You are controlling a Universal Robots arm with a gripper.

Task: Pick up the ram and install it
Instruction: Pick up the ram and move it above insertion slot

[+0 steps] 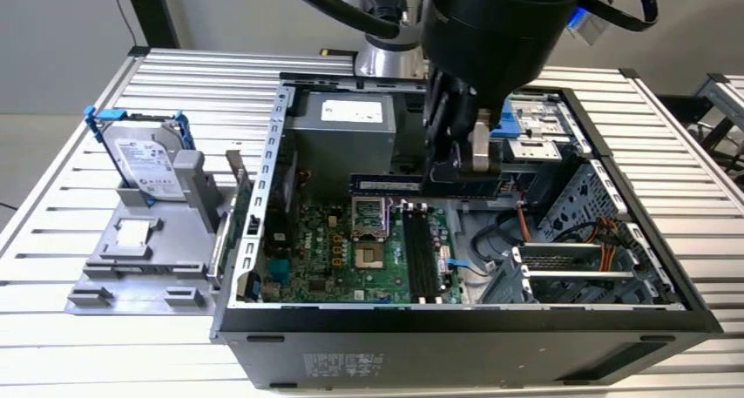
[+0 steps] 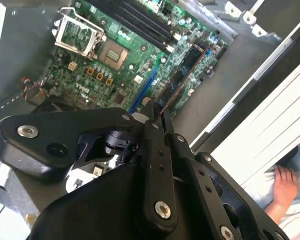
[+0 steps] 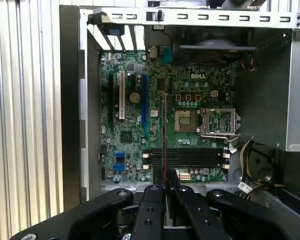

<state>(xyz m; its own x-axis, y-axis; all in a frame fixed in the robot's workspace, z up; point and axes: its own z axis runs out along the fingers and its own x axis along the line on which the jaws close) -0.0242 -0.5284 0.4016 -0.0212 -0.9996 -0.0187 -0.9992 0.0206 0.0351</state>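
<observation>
The ram (image 1: pixel 389 185) is a long dark stick with a pale label. It hangs level above the green motherboard (image 1: pixel 337 250) inside the open computer case, and my gripper (image 1: pixel 465 176) is shut on it near its middle. In both wrist views it shows edge-on as a thin line (image 2: pixel 182 80) (image 3: pixel 164 135) running out from between the closed fingers of the gripper (image 2: pixel 157 117) (image 3: pixel 166 189). The black memory slots (image 1: pixel 421 259) (image 3: pixel 190 157) lie on the board below, apart from the stick.
A grey power-supply box (image 1: pixel 343 132) stands just behind the ram. Drive cages and cables (image 1: pixel 581 241) crowd the case's side toward the exterior view's right. A hard drive in a blue caddy (image 1: pixel 145 158) leans on a grey stand outside. A person's hand (image 2: pixel 285 185) rests beyond the table.
</observation>
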